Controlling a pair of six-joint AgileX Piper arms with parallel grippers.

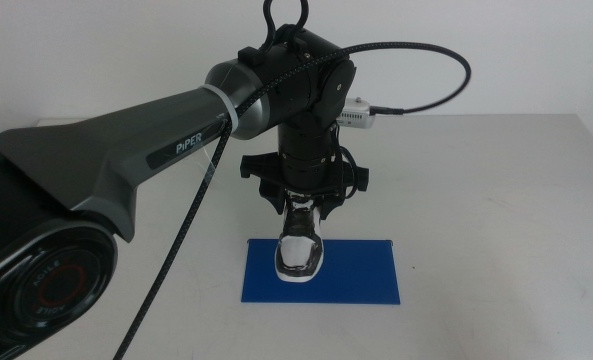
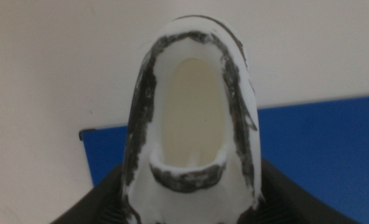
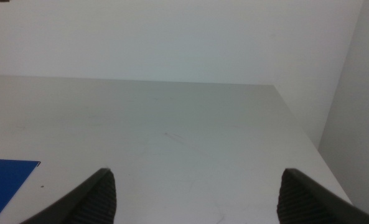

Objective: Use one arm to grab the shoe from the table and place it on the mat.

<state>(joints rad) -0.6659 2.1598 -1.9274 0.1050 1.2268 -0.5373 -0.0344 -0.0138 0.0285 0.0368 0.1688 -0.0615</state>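
Two dark fingers of the left gripper are closing on the heel end of the shoe, one on each side, and holding it about level over the mat. From the middle view, the toe is over the blue sheet near its left part; whether the sole is already bearing on it cannot be told. The placing step looks nearly done: the next move likely calls for lowering until the shoe is lying flat, then parting the fingers and lifting clear without tipping it.

Only the left wrist view is looking down into the shoe's pale opening, with the mat and counter beyond. The middle view alone is showing the arm reaching in. The right gripper is waiting, fingers wide apart, over bare counter, a mat corner just in sight.
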